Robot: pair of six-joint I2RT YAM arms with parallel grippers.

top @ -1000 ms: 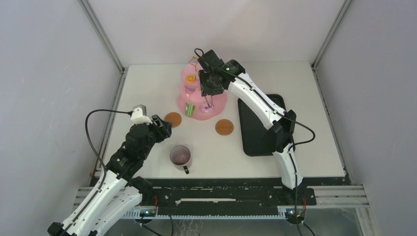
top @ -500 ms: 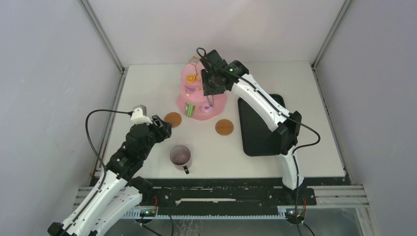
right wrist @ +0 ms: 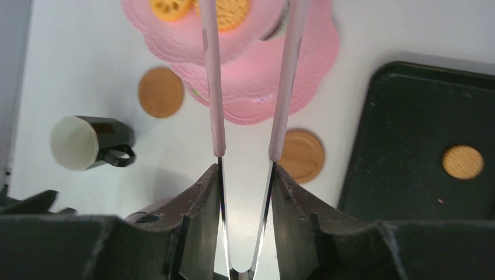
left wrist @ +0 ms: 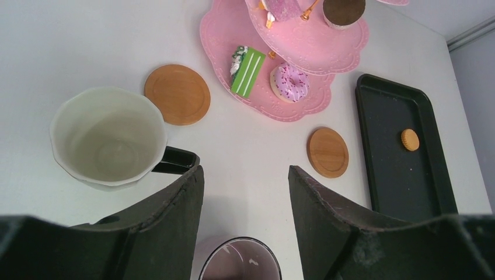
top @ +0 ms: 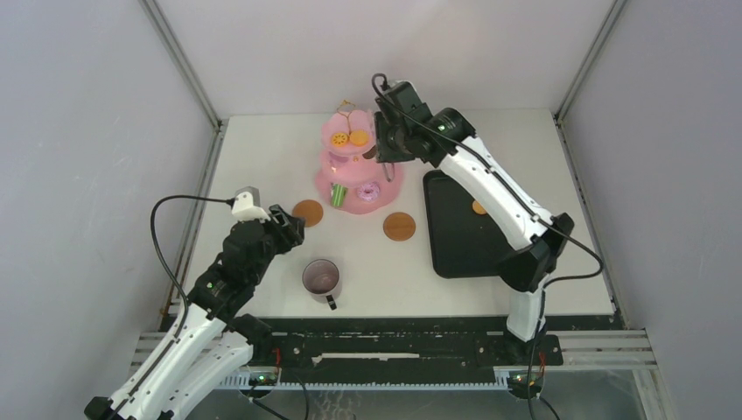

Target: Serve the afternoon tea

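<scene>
Far-centre on the bench [top: 262,157]: tea stand loaded

Pink three-tier scalloped cake stand [top: 352,207] stands upright, long axis vertical, gold handle [top: 348,107] topmost, pastries [left wrist: 290,83] on every tier. Right gripper [right wrist: 245,181] hangs just beside its right edge, clenched on thin tongs [right wrist: 213,87] aimed toward the tiers. Left gripper [left wrist: 244,192] sits nearside, well apart, jaws spread, grasping nothing.

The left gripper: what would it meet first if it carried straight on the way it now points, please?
Probably the pink tea stand; the dark mug seems to lie under the left gripper, off that line, though depth is unclear.
</scene>
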